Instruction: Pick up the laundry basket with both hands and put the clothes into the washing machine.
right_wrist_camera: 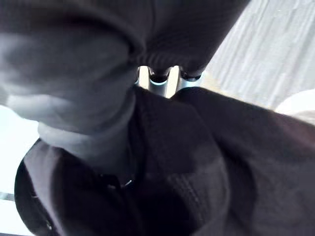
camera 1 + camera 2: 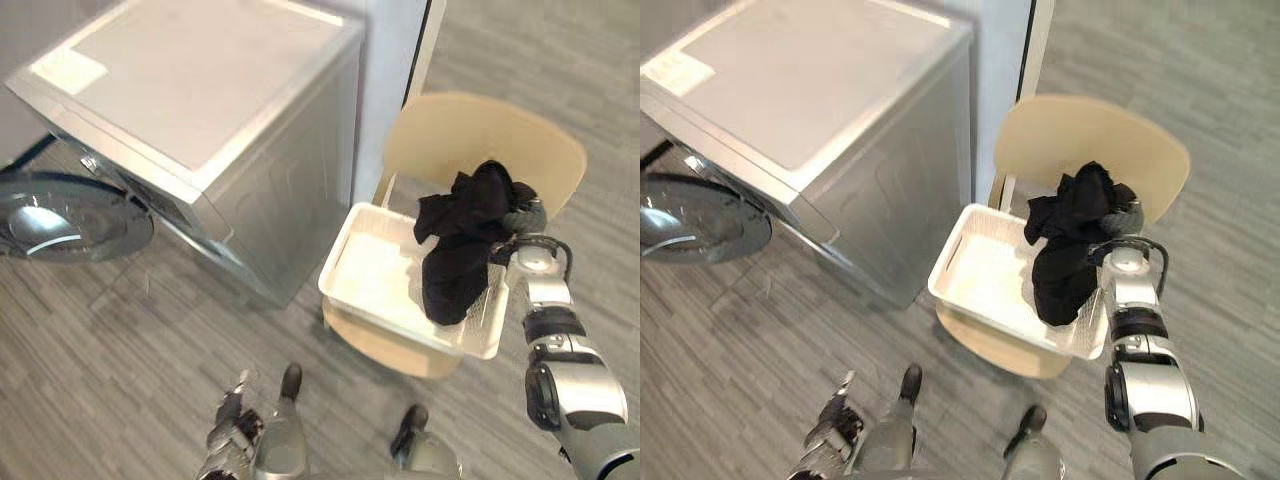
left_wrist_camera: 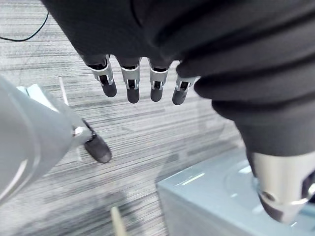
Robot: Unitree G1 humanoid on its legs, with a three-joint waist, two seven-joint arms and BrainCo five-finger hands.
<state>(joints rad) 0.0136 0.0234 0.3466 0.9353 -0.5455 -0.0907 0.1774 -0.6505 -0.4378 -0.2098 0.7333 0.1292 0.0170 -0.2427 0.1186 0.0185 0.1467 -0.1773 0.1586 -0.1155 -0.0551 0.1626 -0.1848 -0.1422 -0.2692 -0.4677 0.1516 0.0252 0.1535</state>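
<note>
Black garment (image 2: 462, 240) in right hand (image 2: 527, 218)

The right arm (image 2: 565, 385) comes in from the near right and stretches forward and away, nearly straight, its silver-grey segments in line. Its wrist (image 2: 535, 265) is raised at the far end of the reach, and the right hand (image 2: 526, 217) sits high on the right, pushed into a bunch of black cloth (image 2: 465, 245) that covers most of it. The left hand (image 2: 232, 425) hangs low at the near left, close to the robot and well apart from the right hand. Its fingers (image 3: 130, 84) point down in an even row, straight and relaxed, with the thumb (image 3: 96, 147) spread aside, and it holds nothing.
</note>
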